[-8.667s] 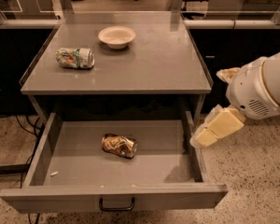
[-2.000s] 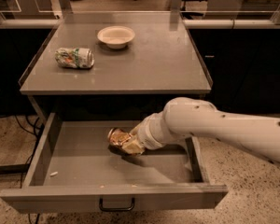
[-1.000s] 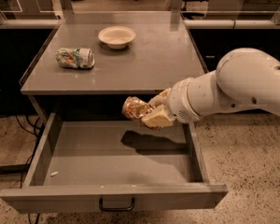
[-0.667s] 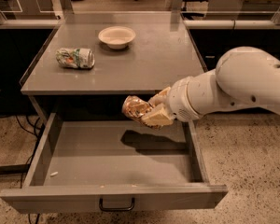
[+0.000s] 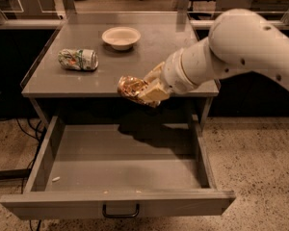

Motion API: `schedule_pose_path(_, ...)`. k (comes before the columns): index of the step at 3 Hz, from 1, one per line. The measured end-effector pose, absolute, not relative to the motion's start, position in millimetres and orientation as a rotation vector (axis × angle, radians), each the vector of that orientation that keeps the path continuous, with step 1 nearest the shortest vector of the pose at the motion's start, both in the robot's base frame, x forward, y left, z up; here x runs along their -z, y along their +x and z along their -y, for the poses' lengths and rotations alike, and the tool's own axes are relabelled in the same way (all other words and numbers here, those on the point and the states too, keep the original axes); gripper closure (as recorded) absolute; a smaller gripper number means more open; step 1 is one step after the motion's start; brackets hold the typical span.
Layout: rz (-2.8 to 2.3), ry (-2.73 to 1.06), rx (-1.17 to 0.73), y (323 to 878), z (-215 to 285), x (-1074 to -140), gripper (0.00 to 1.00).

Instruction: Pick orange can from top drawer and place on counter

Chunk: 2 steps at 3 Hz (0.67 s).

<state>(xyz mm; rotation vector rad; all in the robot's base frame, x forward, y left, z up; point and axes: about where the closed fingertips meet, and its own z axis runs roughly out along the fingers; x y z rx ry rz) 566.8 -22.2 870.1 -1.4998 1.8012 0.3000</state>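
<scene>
My gripper (image 5: 143,91) is shut on the orange can (image 5: 130,87), a dented shiny orange-gold can. It holds the can in the air at the counter's front edge, above the open top drawer (image 5: 120,163). The drawer is pulled out, with a flat front panel and a dark handle (image 5: 120,211). Nothing but a few small specks lies in it. The grey counter (image 5: 135,57) lies just behind and beside the can. My white arm reaches in from the right.
A white-and-green can (image 5: 78,59) lies on its side on the counter's left part. A white bowl (image 5: 121,37) stands at the back middle. Desks and chair legs stand behind the counter. Cables run on the speckled floor at left.
The gripper took hold of the orange can in the drawer and lifted it out. In the last second it rose further, up to the counter's front edge.
</scene>
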Motion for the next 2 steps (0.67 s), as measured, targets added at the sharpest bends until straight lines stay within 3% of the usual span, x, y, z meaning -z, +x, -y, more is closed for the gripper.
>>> schedule_pose_path(2,-1.769,-1.56,-0.272,645,10,-894,1.0)
